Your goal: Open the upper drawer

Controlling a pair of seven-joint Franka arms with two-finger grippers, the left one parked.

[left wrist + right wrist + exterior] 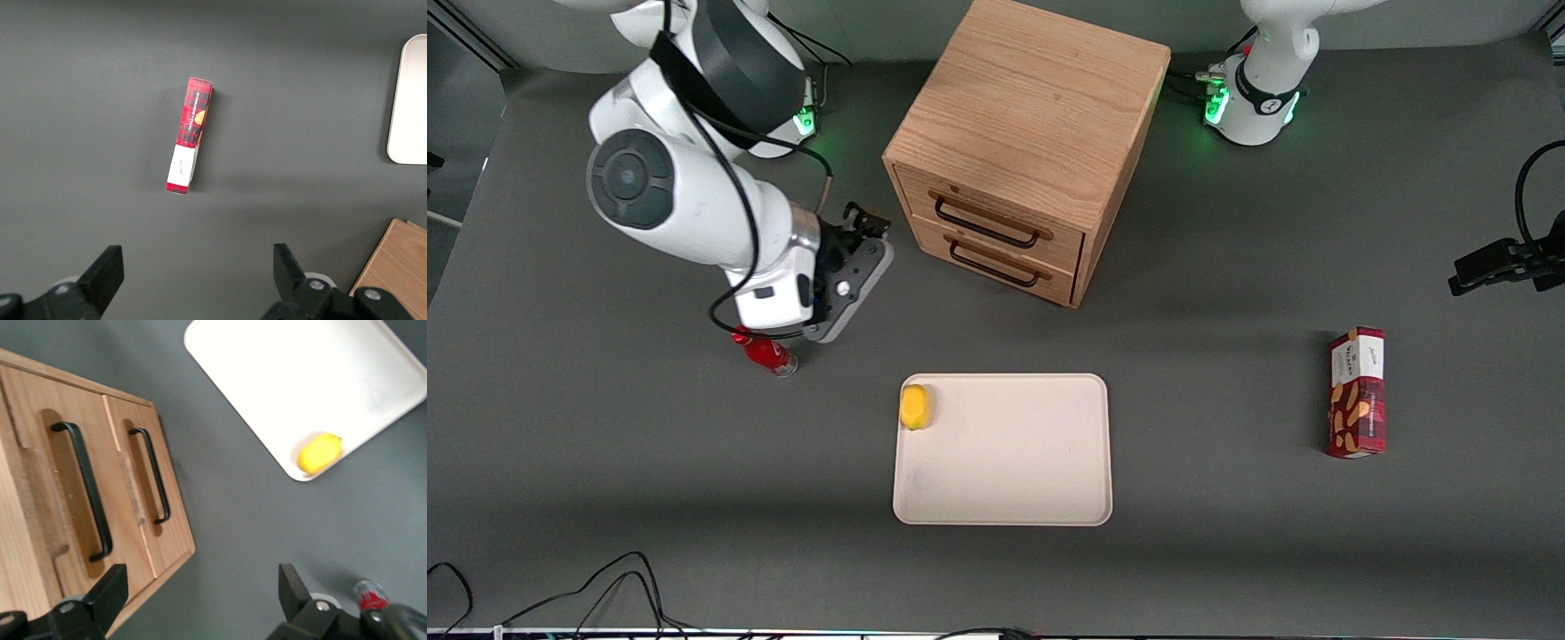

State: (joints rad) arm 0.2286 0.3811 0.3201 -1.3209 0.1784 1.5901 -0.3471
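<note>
Claw (869,233) hung open above the desk (605,462), gripping nothing. Upper drawer (996,216) sat shut, just beside the claw, black handle (83,487) untouched. Red bottle (766,350) stood near the claw.

Front view: high, looking steeply down over whole bench (605,462). Right wrist camera: close, facing cabinet (40,540) drawer fronts past its gripper (200,600); shares tray (267,380) with both other views.

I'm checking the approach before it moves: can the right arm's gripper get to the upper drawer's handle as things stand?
Probably yes. The gripper, fingers open, hangs beside the cabinet, with only bare table between it and the upper drawer. The handle faces outward unblocked; the red bottle sits clear of that path.
</note>
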